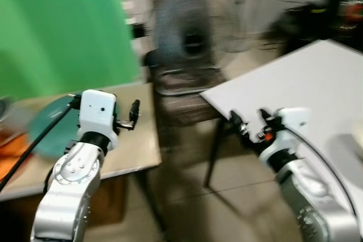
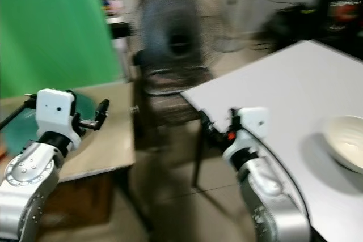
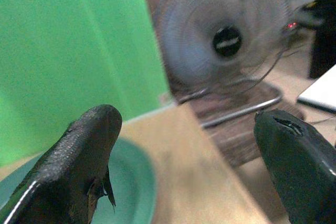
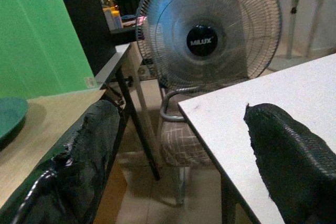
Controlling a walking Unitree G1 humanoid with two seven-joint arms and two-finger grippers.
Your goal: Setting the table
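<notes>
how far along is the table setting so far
Early. Looks done: one white bowl sits on the white table. In hand: nothing; the left gripper is open above the wooden table next to the green plate, and the right gripper is open at the white table's corner. Left: the green plate still lies on the wooden table, so it likely needs carrying over.
</notes>
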